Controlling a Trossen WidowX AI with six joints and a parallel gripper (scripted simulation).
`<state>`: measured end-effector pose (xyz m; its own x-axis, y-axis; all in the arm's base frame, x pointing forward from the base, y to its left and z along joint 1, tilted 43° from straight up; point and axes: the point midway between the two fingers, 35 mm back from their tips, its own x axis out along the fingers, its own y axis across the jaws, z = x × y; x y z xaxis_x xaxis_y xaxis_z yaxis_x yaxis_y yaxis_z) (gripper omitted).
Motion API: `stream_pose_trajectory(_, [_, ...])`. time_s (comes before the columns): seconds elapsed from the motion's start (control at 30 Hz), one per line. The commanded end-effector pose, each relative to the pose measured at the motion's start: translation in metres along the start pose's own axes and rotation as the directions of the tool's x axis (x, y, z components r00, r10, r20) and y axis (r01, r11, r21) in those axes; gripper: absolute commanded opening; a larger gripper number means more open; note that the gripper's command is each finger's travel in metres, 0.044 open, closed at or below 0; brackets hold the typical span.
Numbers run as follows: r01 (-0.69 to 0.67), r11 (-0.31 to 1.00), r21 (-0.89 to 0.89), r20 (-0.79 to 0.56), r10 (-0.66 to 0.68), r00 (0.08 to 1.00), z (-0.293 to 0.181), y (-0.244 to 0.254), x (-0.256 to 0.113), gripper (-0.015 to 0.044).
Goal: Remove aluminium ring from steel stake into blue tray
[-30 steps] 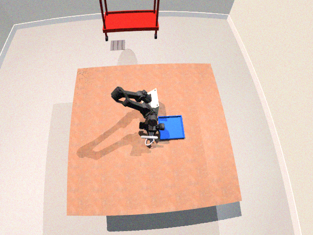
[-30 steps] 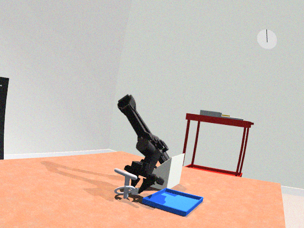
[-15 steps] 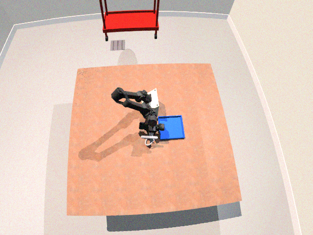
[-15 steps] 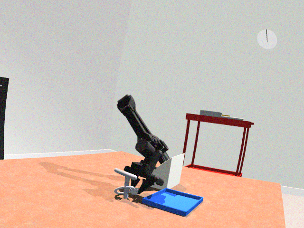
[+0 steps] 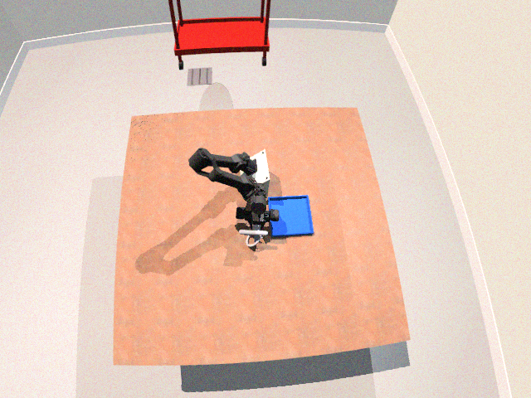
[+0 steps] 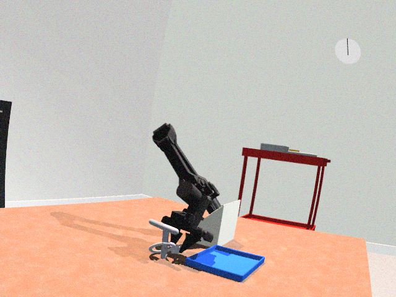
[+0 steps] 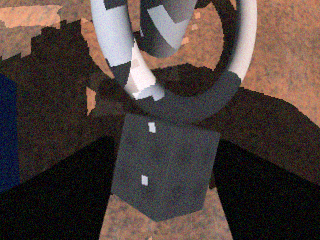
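The aluminium ring (image 6: 156,252) (image 7: 245,40) encircles the lower post of the steel stake (image 6: 165,236) (image 7: 167,30), below the cross-bar (image 5: 253,232) (image 6: 163,226). Its grey block-like tab (image 7: 165,170) points toward the arm. My gripper (image 6: 178,247) (image 7: 164,148) is shut on the tab, one dark finger on each side of it. In the top view the fingertips are hidden by the arm and cross-bar. The blue tray (image 5: 295,218) (image 6: 234,262) (image 7: 7,135) is empty and stands close beside the stake and gripper.
The cross-bar overhangs the ring close in front of the gripper. The tray has low raised walls. The arm's pale base plate (image 5: 262,169) (image 6: 228,220) stands behind the gripper. A red trolley (image 5: 221,35) (image 6: 284,157) stands on the floor beyond the table.
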<state>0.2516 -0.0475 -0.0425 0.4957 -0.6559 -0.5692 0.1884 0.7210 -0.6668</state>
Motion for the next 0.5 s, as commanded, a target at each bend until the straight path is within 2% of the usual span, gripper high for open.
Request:
stream_pose_trajectory(0.0, [0.000, 1.000, 0.002, 0.001, 0.000, 1.000, 0.000, 0.000, 0.000, 0.0013])
stream_pose_trajectory(0.03, [0.000, 1.000, 0.002, 0.001, 0.000, 1.000, 0.000, 0.000, 0.000, 0.0000])
stream_pose_trajectory(0.47, [-0.004, 1.000, -0.003, -0.001, 0.004, 1.000, 0.009, 0.000, -0.015, 0.0000])
